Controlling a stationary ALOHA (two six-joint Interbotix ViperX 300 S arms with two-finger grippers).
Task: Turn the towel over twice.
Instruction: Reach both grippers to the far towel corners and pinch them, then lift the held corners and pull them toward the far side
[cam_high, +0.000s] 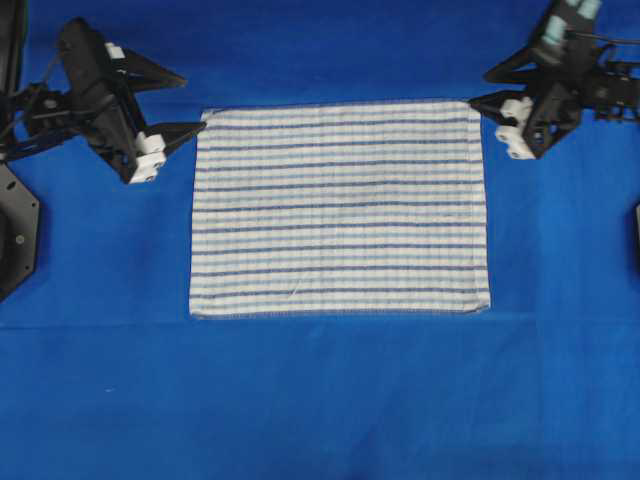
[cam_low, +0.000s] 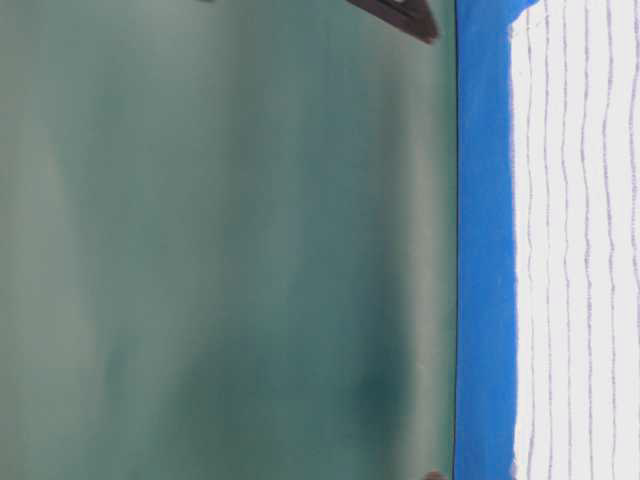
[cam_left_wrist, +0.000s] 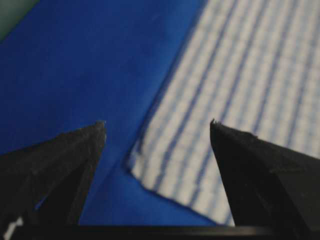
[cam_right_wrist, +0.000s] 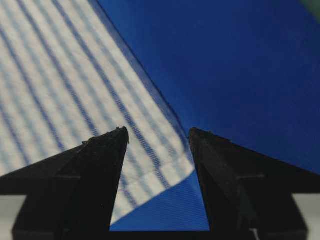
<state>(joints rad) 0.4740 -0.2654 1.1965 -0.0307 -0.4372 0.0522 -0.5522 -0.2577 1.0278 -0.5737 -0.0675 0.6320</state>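
Lying flat and fully spread on the blue table covering (cam_high: 320, 400), the towel (cam_high: 340, 210) sits a little toward twelve o'clock of the overhead view's middle, its long edges running from nine to three o'clock and its thin dark- and light-blue stripes running the same way. Both arms are set at its far corners, which reads as a two-handed pinch in preparation: taking two corners of one edge at once would let the cloth be carried over in a single sheet instead of bunching. The left gripper (cam_high: 190, 102) stands at about ten o'clock of the towel, jaws spread wide and empty, its lower tip just at the cloth's corner; the left wrist view shows that corner lying between the two dark fingers (cam_left_wrist: 65, 160), with no contact that I can make out. The right gripper (cam_high: 480, 88) mirrors it at about two o'clock, also spread wide and holding nothing, and the right wrist view shows the other far corner framed between its fingers (cam_right_wrist: 95, 170). The near edge, toward six o'clock, lies free and unweighted, so I judge that neither turn has begun and the next move calls for both sets of jaws to lower onto the corners and pinch only the towel, not the covering beneath. No brand, label or readable writing appears on the towel, the covering or the grippers.
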